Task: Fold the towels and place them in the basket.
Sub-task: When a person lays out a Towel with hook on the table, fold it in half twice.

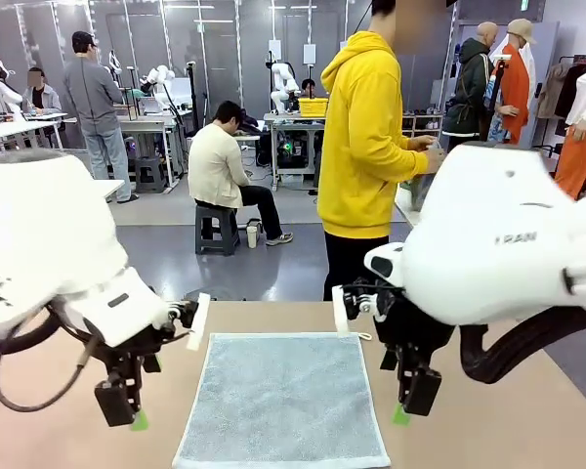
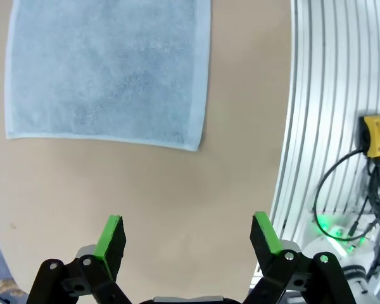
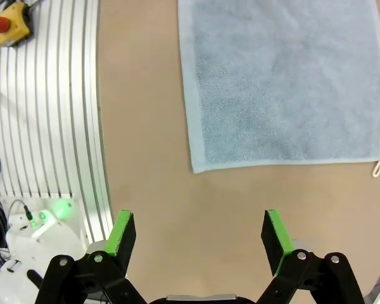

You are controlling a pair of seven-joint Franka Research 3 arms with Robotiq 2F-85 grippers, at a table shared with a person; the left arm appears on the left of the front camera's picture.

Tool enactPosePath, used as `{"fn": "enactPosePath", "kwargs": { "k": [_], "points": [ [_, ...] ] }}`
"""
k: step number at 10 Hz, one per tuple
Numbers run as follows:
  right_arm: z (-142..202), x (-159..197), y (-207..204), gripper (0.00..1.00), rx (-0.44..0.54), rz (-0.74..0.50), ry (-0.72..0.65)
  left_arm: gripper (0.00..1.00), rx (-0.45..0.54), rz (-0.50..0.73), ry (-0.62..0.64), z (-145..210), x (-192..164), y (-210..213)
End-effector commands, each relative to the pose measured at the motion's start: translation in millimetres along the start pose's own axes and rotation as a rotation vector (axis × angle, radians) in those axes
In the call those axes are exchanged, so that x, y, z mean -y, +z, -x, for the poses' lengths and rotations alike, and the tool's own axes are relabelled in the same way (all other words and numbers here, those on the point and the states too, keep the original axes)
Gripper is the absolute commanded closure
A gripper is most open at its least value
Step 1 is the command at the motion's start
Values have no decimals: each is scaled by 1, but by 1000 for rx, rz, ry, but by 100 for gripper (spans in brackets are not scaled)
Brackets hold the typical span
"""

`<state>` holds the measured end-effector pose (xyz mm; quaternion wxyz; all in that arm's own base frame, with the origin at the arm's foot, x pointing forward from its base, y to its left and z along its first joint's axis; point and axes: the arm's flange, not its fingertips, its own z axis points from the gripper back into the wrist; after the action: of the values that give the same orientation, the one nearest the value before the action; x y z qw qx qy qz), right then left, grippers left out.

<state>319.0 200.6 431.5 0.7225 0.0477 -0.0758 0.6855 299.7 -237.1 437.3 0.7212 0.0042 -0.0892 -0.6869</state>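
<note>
On table: towel flat, loop far-right, long axis unclear; both end effectors released

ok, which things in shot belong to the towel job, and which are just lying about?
Job: grey-blue towel, spread flat and unfolded on the table; left gripper, open; right gripper, open.
Lying about: yellow stop-button box; slatted aluminium rail; person in a yellow hoodie at the far side.

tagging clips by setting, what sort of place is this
Probably a robotics lab or workshop: a yellow emergency-stop box by a slotted aluminium base, and people at equipment-laden workbenches behind.
</note>
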Motion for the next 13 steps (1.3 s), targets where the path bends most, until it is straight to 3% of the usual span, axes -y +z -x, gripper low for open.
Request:
{"fn": "enactPosePath", "kwargs": {
  "k": [1, 7, 13],
  "points": [
    [-11, 6, -20, 0, -47, 30, -31, 0, 13, 9, 6, -9, -4, -28],
    [-14, 12, -86, 0, -87, 17, -54, 0, -5, 81, 18, -23, -19, -93],
    [-9, 5, -124, 0, -175, -28, -71, 0, -19, 128, 20, -28, -14, -121]
  ]
}}
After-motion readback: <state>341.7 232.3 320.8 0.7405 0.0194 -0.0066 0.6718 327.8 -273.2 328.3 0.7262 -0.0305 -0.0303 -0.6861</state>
